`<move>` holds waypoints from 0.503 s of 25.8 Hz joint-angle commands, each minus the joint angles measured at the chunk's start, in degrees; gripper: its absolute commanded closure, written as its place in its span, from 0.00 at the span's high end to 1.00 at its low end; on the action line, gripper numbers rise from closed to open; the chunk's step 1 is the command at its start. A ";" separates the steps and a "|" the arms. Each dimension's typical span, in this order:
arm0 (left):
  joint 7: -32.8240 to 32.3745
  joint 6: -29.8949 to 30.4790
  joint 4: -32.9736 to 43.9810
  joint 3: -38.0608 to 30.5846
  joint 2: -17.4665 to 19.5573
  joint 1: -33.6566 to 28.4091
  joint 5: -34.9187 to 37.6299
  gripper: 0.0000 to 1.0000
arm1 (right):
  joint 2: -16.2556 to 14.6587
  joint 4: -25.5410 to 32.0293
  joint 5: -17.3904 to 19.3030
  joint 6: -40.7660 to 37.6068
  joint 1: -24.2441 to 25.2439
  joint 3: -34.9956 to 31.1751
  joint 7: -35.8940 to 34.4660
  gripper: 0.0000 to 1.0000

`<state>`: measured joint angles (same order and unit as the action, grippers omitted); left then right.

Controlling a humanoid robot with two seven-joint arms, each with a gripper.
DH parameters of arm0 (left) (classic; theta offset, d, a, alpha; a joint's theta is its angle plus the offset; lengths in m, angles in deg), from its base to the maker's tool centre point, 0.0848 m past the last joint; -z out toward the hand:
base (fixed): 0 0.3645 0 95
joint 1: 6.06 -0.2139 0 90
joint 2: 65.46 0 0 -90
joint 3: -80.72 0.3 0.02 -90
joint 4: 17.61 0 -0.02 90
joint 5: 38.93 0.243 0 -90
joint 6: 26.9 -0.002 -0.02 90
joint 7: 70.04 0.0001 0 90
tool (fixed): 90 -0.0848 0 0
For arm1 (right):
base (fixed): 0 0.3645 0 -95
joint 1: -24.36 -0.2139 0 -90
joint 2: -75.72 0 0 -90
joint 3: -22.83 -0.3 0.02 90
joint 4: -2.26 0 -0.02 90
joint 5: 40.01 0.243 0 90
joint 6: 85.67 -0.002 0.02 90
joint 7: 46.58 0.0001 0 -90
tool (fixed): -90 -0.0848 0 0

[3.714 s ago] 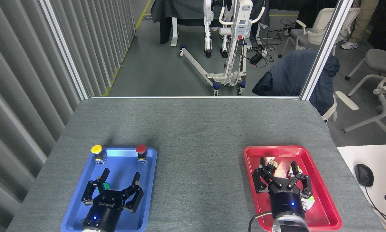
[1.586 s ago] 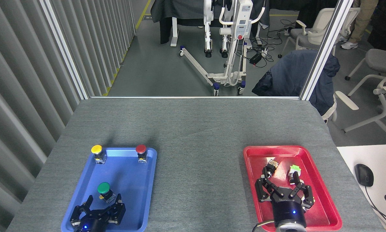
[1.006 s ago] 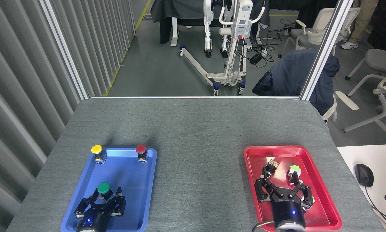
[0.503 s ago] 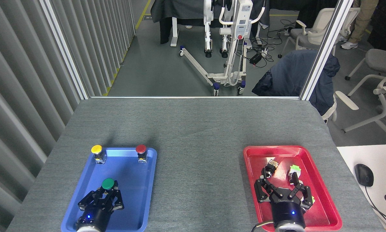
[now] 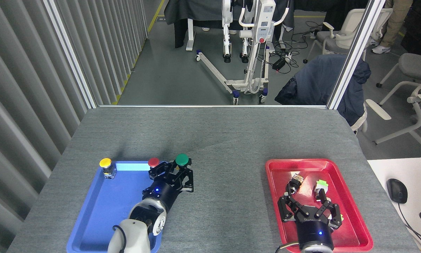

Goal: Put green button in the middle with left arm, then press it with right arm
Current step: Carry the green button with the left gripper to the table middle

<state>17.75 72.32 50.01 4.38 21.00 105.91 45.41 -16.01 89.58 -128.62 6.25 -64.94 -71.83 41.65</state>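
The green button (image 5: 181, 160) shows its round dark-green cap just past the right rim of the blue tray (image 5: 105, 207); its base is hidden among black fingers. My left gripper (image 5: 177, 172) is shut on it and holds it over the tray's far right corner, at the edge of the bare grey tabletop middle (image 5: 221, 168). My right gripper (image 5: 309, 207) hangs open over the red tray (image 5: 351, 196), fingers spread, holding nothing.
A yellow-capped button (image 5: 105, 165) stands in the blue tray's far left corner and a red-capped button (image 5: 153, 163) by its far right corner, close beside my left gripper. Small parts (image 5: 321, 184) lie in the red tray. A mouse (image 5: 396, 190) sits on a white desk at right.
My left gripper closed on the green button in the near part of the blue tray, then carried it forward and right to the tray's far right corner. The right arm has barely moved.
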 commanded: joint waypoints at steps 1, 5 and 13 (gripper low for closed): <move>-0.95 0.27 -10.40 7.00 -4.72 6.68 0.04 0.25 | -0.12 -0.04 0.02 0.01 0.10 0.00 0.02 1.00; -0.33 -0.17 -20.25 15.96 -4.72 10.46 -1.02 0.25 | -0.12 -0.04 0.02 0.01 0.36 0.00 0.02 1.00; -0.33 -0.08 -22.89 17.55 -4.72 10.46 -1.37 0.29 | -0.04 -0.04 0.02 0.01 0.54 0.00 0.02 1.00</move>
<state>17.44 72.08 27.82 21.55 16.31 116.35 44.17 -16.11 89.54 -128.60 6.25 -64.50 -71.83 41.47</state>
